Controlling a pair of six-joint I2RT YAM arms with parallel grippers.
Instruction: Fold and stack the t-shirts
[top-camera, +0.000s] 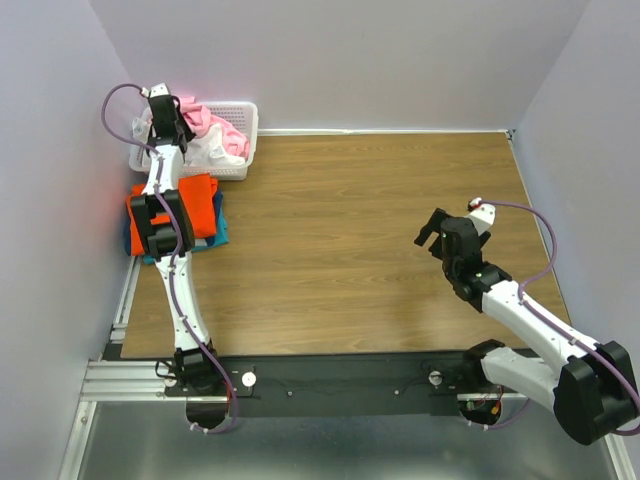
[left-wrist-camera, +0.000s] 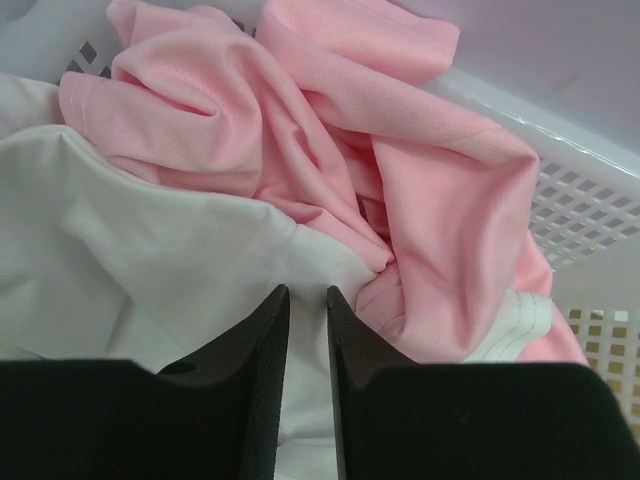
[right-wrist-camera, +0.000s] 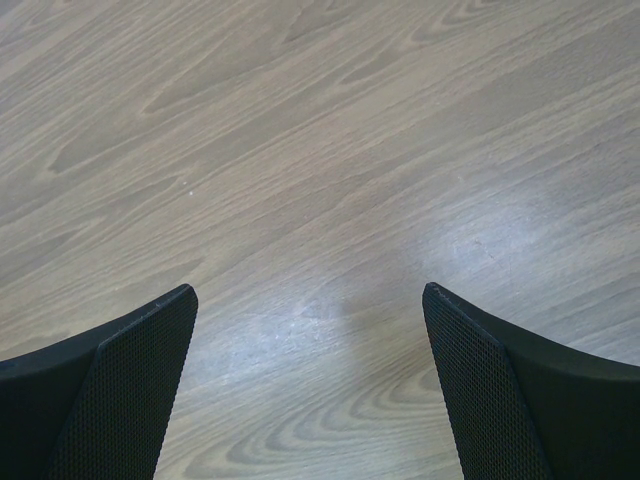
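Task about half complete: the folded bright orange cloth t-shirt (top-camera: 197, 203) lies stacked on the teal cloth t-shirt (top-camera: 219, 238), whereas the crumpled pink cloth t-shirt (left-wrist-camera: 400, 170) and white cloth t-shirt (left-wrist-camera: 150, 250) lie unfolded in the white plastic lattice basket (left-wrist-camera: 590, 200) beneath the near-closed left gripper (left-wrist-camera: 305, 292); the right gripper (right-wrist-camera: 310, 290) gapes empty.

A wood-grain surface (top-camera: 350, 250) is enclosed by pale lilac walls (top-camera: 360, 60) on three sides. A metal rail (top-camera: 130, 380) is fixed along its near edge. Soft glare is noted.
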